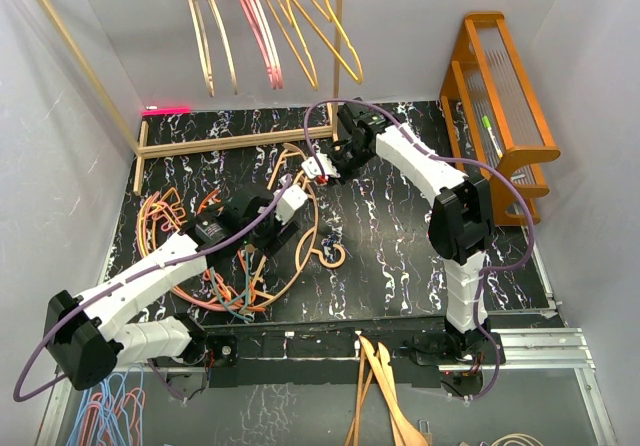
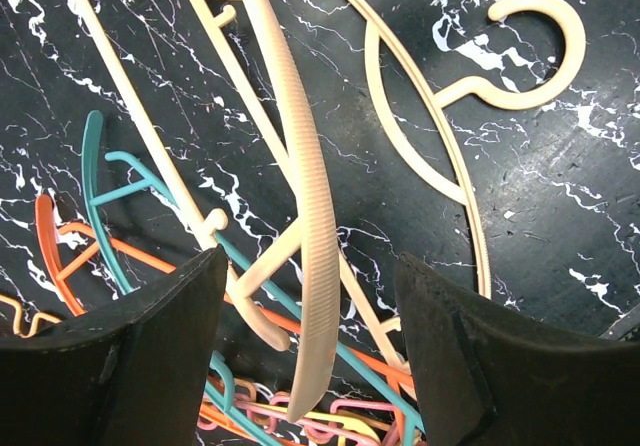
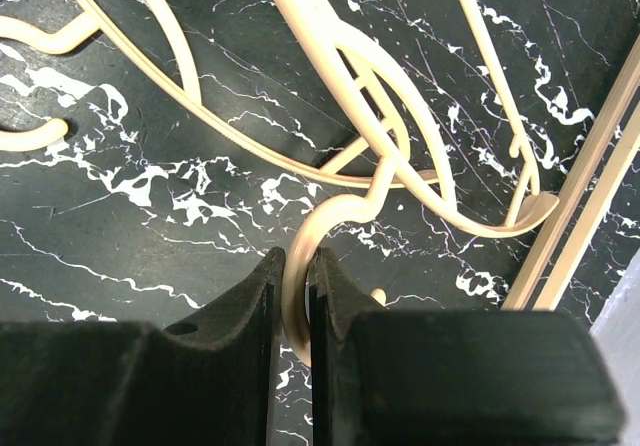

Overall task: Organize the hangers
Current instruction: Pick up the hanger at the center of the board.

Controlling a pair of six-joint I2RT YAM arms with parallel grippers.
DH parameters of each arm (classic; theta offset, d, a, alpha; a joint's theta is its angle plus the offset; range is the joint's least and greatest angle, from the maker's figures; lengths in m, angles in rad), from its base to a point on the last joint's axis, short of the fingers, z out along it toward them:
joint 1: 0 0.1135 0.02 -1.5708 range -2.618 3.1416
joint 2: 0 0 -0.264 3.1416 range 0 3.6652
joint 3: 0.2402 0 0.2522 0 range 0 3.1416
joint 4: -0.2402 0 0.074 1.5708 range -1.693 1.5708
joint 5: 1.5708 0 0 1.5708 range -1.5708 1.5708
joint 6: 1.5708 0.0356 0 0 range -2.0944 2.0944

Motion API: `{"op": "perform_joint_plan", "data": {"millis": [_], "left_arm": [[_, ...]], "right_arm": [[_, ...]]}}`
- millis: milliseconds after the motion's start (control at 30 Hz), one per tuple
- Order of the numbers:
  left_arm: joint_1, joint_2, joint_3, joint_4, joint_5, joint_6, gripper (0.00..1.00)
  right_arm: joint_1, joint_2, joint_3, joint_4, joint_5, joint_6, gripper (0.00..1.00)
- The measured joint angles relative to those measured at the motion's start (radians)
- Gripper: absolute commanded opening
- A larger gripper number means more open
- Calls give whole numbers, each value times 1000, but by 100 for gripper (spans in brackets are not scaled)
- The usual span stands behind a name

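My right gripper [image 3: 297, 256] is shut on the hook [image 3: 330, 211] of a tan hanger, lifted a little off the black marble table; in the top view this gripper [image 1: 318, 169] is near the table's back edge. My left gripper [image 1: 293, 198] is just beside it. Its jaws [image 2: 308, 263] stand open on either side of a tan hanger's ribbed bar [image 2: 320, 196] and do not touch it. Another tan hanger [image 2: 530, 56] lies flat beyond. A tangled pile of orange, teal, pink and yellow hangers [image 1: 200, 256] lies at the table's left.
Tan, pink and yellow hangers [image 1: 270, 26] hang on a wooden rack [image 1: 75, 56] at the back; its base bar [image 1: 230, 141] lies across the table. An orange wooden shelf [image 1: 500, 96] stands at the right. Light wooden hangers [image 1: 380, 396] and blue-pink wire hangers [image 1: 110, 406] lie below the near edge.
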Motion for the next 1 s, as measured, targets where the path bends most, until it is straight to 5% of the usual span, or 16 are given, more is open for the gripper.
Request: {"op": "perform_joint_plan", "data": {"millis": [500, 667, 733, 767, 833, 900, 933, 967, 1000], "left_arm": [[-99, 32, -38, -13, -176, 0, 57], [-112, 42, -49, -11, -268, 0, 33], [-113, 42, -51, -2, -303, 1, 6], [-113, 42, -54, 4, -317, 0, 0], [-117, 42, -65, 4, -308, 15, 0], [-128, 42, -74, -3, -312, 8, 0], [-128, 42, -74, -5, -320, 0, 0], [-127, 42, -74, -6, -338, -11, 0], [-124, 29, -74, -13, -383, -68, 0]], "right_arm": [[-12, 0, 49, -27, -4, 19, 8], [-13, 0, 55, -33, -11, 26, 8], [-13, 0, 58, -40, -14, 26, 8], [-13, 0, 59, -43, -16, 27, 8], [-14, 0, 63, -36, -35, 26, 10], [-11, 0, 68, -36, -50, 26, 47], [-10, 0, 69, -36, -58, 26, 82], [-10, 0, 70, -40, -67, 39, 96], [-17, -11, 69, -31, -117, 84, 98]]}}
